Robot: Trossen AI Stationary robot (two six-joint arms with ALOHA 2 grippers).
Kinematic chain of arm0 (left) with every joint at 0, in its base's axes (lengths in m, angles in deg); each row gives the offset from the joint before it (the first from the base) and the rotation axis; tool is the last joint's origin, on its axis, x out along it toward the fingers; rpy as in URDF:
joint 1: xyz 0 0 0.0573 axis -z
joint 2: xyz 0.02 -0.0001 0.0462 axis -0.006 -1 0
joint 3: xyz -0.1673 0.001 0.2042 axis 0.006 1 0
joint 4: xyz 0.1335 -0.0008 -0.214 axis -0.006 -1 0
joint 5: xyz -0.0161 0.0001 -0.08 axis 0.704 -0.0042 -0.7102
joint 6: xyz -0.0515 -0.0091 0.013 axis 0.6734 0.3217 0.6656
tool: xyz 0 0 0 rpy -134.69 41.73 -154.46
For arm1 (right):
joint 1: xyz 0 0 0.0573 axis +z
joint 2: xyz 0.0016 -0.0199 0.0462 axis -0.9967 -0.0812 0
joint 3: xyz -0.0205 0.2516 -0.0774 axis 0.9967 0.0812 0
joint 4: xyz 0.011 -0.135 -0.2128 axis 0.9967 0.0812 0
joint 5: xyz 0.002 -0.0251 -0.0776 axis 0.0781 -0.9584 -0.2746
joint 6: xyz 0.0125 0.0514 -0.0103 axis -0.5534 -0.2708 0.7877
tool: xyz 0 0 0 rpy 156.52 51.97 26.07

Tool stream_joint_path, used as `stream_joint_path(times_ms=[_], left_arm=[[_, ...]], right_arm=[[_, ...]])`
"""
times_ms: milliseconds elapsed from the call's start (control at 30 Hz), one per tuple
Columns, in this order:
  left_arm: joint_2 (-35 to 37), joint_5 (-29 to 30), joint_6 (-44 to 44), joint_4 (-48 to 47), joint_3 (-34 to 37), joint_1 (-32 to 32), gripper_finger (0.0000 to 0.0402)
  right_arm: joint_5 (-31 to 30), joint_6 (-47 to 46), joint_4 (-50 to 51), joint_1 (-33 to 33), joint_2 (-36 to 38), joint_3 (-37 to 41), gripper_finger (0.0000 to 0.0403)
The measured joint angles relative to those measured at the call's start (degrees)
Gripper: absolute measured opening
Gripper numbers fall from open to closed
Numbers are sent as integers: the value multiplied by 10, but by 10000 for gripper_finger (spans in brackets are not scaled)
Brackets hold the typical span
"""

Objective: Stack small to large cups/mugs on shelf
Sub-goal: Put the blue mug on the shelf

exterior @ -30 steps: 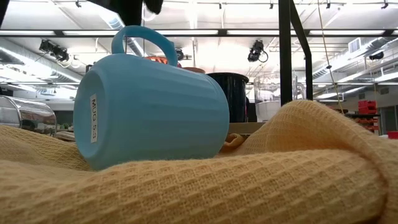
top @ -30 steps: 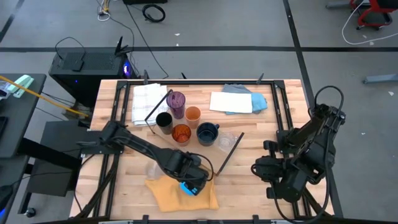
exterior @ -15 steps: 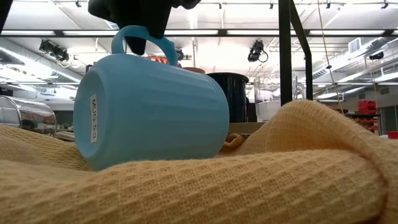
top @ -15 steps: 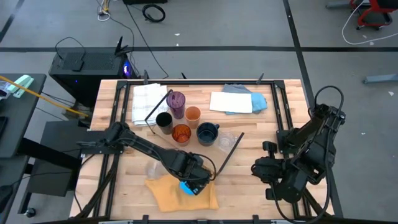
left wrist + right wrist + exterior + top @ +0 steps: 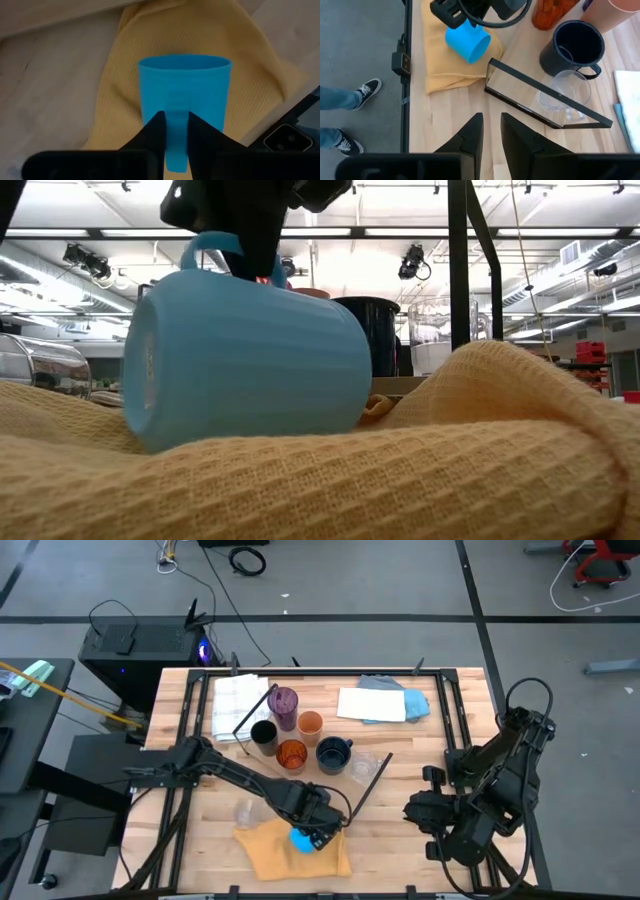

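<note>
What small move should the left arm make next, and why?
Probably lift straight up. The left gripper has its fingers on either side of the bright blue mug handle, and the mug lies on its side on the yellow cloth.

You will find some text you can read here: the bright blue mug [image 5: 245,360] shows a pale label strip on its base, and its lettering reads "MUG 53".

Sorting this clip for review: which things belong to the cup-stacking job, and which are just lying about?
Job: bright blue mug, left end effector on its handle, navy mug, amber ribbed cup, purple tumbler, shelf.
Lying about: yellow cloth, white cloth, blue cloth.
</note>
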Motion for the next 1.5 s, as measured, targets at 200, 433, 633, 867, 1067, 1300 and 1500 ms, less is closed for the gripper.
stream_joint_path(times_ms=[200, 433, 633, 867, 1067, 1300, 1500], left_arm=[[-2, 2, -2, -2, -6, 0, 56], [-4, 36, -15, -19, -62, 2, 56], [-4, 146, -8, -90, -136, 19, 56], [-3, 327, 143, -176, -160, 104, 56], [-3, 608, 322, -170, -160, 208, 56], [-6, 776, 368, -198, -107, 250, 56], [-7, 786, 492, -160, 33, 225, 56]], right_arm=[[-1, 1, 1, 0, 0, 0, 73], [-9, 4, 2, 0, 0, 0, 73], [-10, 3, 2, 0, 0, 0, 73], [-10, -5, 2, 2, 0, 0, 73], [-10, -1, 2, 2, 0, 0, 73], [-39, 11, 2, -1, 0, 0, 73], [-39, 0, 2, -9, 0, 0, 73]])
